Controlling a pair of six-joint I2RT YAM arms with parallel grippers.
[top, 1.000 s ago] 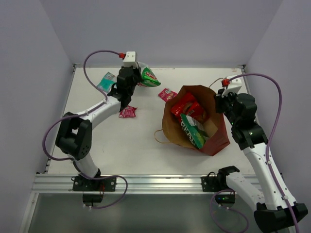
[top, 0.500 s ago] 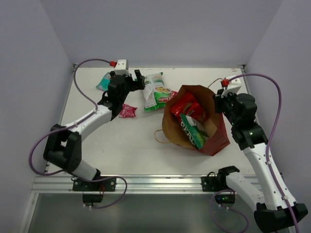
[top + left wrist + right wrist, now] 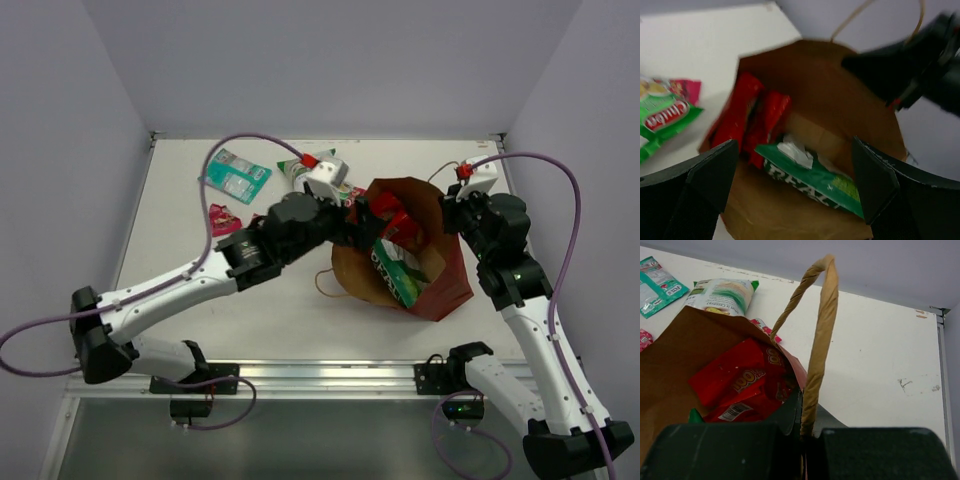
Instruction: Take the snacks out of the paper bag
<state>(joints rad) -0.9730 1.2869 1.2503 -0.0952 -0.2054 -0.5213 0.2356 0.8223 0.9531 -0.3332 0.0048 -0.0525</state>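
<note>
Top external: I record the paper bag (image 3: 347, 266) sitting open-mouthed on the white desk (image 3: 270, 310). The left arm (image 3: 245, 255) reaches to the bag's mouth, and the right arm (image 3: 520, 280) is at its right rim. Two red packets (image 3: 393, 222) and a green packet (image 3: 398, 275) are inside. Out of the bag, beyond its left side, lie a teal packet (image 3: 236, 173), a green-and-white packet (image 3: 298, 175) and a pink packet (image 3: 222, 216). Pale lilac walls (image 3: 90, 90) enclose the desk.

Left wrist: the left jaws are spread wide and empty above the bag mouth. I judge this step to be the reach-in. Next I must descend and close on the green packet without snagging paper.

Right wrist: the right jaws pinch the bag rim at the root of the twine handle (image 3: 819, 335), which I judge steadies the bag.
</note>
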